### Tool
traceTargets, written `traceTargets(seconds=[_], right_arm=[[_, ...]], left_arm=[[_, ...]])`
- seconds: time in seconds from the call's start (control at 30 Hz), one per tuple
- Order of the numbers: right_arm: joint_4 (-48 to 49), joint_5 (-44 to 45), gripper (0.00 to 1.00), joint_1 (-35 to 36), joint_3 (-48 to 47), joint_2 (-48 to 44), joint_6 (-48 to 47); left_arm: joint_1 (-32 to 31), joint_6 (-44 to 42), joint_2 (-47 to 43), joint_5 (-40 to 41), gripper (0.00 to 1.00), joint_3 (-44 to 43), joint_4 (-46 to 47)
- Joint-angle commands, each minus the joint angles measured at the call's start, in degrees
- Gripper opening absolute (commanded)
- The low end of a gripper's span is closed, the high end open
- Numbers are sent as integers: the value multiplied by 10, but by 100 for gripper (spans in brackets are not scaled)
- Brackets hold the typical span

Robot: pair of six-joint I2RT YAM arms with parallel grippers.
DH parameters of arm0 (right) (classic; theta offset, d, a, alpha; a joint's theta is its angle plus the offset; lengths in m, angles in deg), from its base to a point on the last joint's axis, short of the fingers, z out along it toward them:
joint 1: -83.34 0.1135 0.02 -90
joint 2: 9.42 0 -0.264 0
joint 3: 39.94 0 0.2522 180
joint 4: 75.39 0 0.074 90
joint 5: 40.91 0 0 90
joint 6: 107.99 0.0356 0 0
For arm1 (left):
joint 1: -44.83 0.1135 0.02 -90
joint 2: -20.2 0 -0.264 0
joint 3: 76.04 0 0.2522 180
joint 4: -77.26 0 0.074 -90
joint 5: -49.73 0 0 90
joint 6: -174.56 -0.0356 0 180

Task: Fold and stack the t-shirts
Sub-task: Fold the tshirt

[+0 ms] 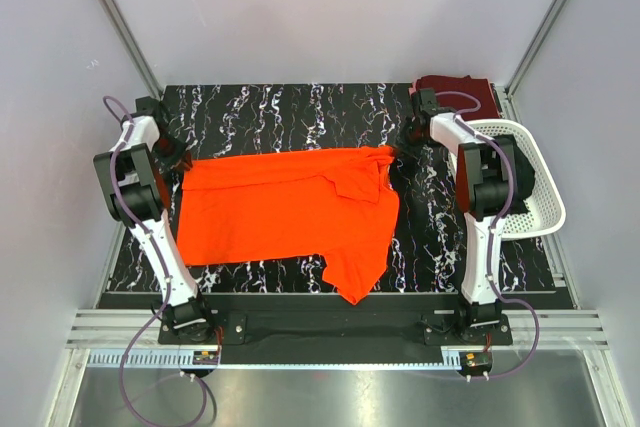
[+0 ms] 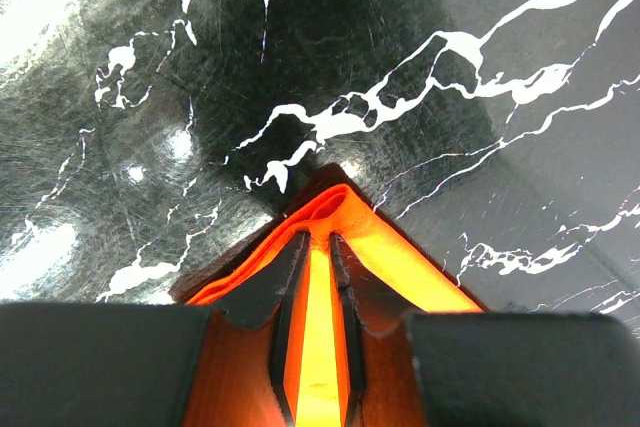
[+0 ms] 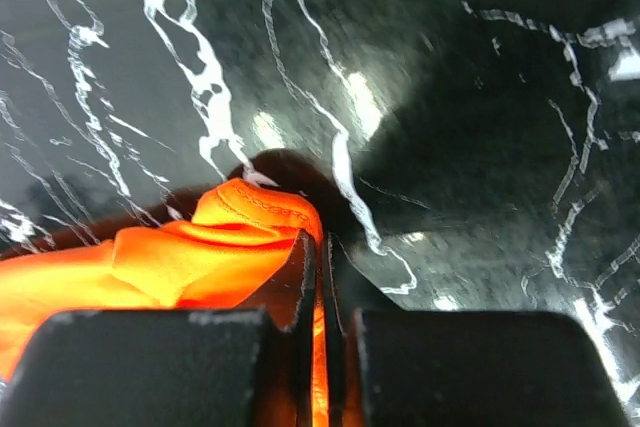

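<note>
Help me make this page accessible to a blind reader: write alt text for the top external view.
An orange t-shirt lies spread across a black marbled table, with the left hand and right hand at its two far corners. A maroon shirt sits at the table's far right corner, beside a white basket at the right edge.

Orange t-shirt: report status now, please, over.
Left gripper shut on orange t-shirt, far left corner. Right gripper shut on far right corner. Shirt spread out, far side folded over. Maroon t-shirt and basket apart, right side.
</note>
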Motion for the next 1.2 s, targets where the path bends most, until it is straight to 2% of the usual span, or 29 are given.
traceTargets(seconds=[0.0, 0.07, 0.17, 0.23, 0.4, 0.5, 0.57, 0.67, 0.83, 0.93, 1.03, 1.17], right_arm=[[-28, 31, 4, -9, -36, -28, -21], [-52, 27, 11, -9, -52, -22, -34], [-40, 26, 24, -8, -26, -51, -51], [-43, 33, 25, -9, -20, -64, -74], [-83, 27, 46, -9, -55, -65, -116], [-80, -49, 50, -7, -28, -81, -109], [-35, -85, 51, -5, 34, -118, -102], [-19, -125, 54, 7, 85, -155, -109], [-11, -220, 53, 22, 163, -207, -99], [27, -256, 50, 33, 232, -239, -75], [64, -277, 48, 34, 278, -233, -39], [85, -292, 47, 35, 291, -215, -27]], left_arm=[[4, -27, 20, 9, 20, -6, -6], [4, -30, 15, -2, 19, -2, -2], [5, -26, -19, -13, 19, 32, 35], [4, -27, -48, -10, 20, 48, 61], [4, -32, -86, -28, 25, 73, 96], [2, -29, -110, -61, 28, 101, 123], [1, -29, -117, -77, 29, 113, 135], [1, -30, -108, -91, 29, 117, 136], [0, -32, -113, -101, 29, 128, 143], [0, -33, -114, -103, 29, 131, 144], [-1, -32, -114, -108, 29, 134, 146], [-4, -31, -114, -119, 29, 141, 151]])
